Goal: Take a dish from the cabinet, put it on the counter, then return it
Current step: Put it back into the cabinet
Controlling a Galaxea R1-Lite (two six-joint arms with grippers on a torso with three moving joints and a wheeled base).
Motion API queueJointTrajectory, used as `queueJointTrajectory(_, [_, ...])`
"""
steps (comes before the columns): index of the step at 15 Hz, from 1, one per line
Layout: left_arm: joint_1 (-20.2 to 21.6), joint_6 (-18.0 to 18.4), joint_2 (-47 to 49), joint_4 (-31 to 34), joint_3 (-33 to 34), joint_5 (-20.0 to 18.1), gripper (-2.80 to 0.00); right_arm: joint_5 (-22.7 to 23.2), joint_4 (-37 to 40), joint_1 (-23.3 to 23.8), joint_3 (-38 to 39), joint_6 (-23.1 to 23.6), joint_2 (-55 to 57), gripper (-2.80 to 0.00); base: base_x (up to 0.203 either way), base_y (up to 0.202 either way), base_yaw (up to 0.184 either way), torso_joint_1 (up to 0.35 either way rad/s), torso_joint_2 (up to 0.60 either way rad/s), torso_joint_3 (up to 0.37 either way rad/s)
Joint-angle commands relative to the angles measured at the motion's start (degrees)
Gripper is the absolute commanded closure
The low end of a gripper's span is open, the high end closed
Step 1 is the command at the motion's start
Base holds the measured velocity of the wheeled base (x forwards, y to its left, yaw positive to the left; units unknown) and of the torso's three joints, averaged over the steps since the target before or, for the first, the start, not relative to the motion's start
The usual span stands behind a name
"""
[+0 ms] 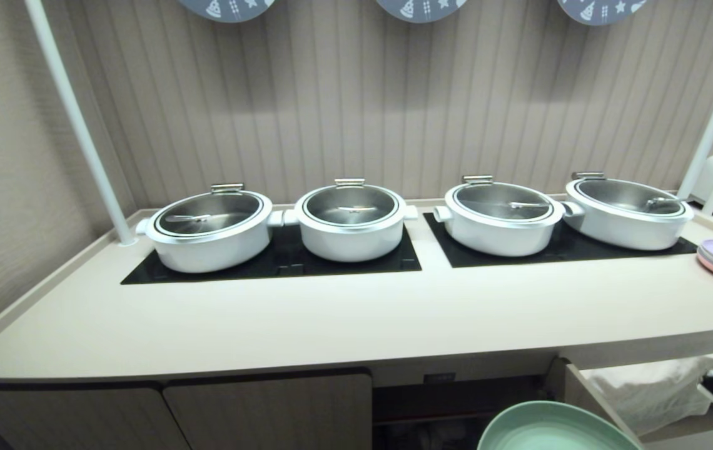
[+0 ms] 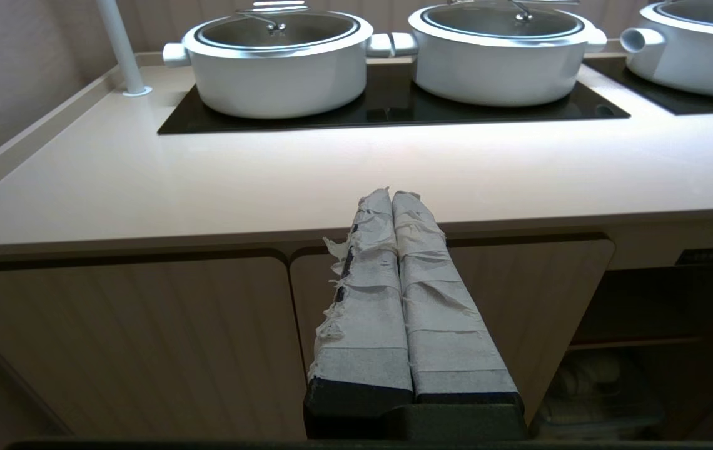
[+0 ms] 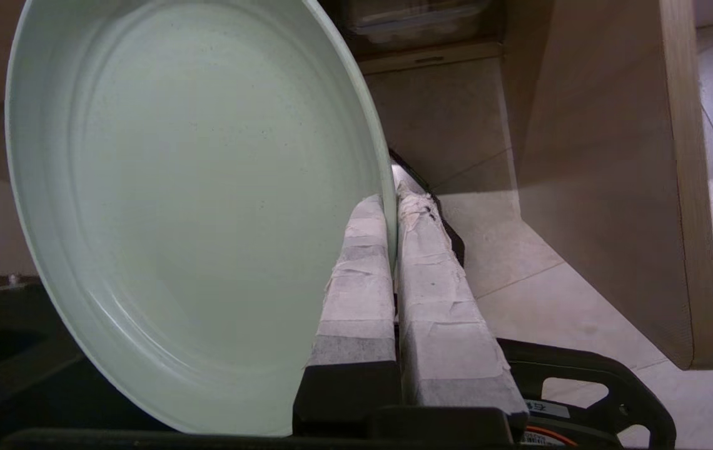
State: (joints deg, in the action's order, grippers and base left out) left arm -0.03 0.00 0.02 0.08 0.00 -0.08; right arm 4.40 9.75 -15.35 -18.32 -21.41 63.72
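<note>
Right pincer (image 3: 394,225) clamps the dish (image 3: 194,206) rim below the counter (image 1: 331,319); left pincer (image 2: 391,200) closed, empty.

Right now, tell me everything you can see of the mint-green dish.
The dish is a round, shallow, plain mint-green plate, smooth with a low raised rim and no visible chips. The right tool is shut on its rim, one taped finger on each face. It hangs in front of the open cabinet, below the counter edge, touching nothing else.

three cameras, one kitchen corner
head camera looks forward and down over the surface (image 1: 344,319); left wrist camera faces it from low and near, sharing the white pots (image 2: 275,62); right wrist camera sits close behind the dish (image 3: 194,212).
</note>
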Motion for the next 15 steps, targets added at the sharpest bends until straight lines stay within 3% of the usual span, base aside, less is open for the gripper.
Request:
queueJointTrajectory(1, [0.0,0.0,0.0,0.0,0.0,0.0,0.0,0.8,0.2,0.0,1.0,0.3,-2.4,0.0,0.0,0.0,0.0,0.0,0.0,0.0])
queueJointTrajectory(15, [0.0,0.0,0.0,0.0,0.0,0.0,0.0,0.4,1.8,0.3,2.4,0.9,-4.5,0.0,0.0,0.0,0.0,0.0,0.0,0.0])
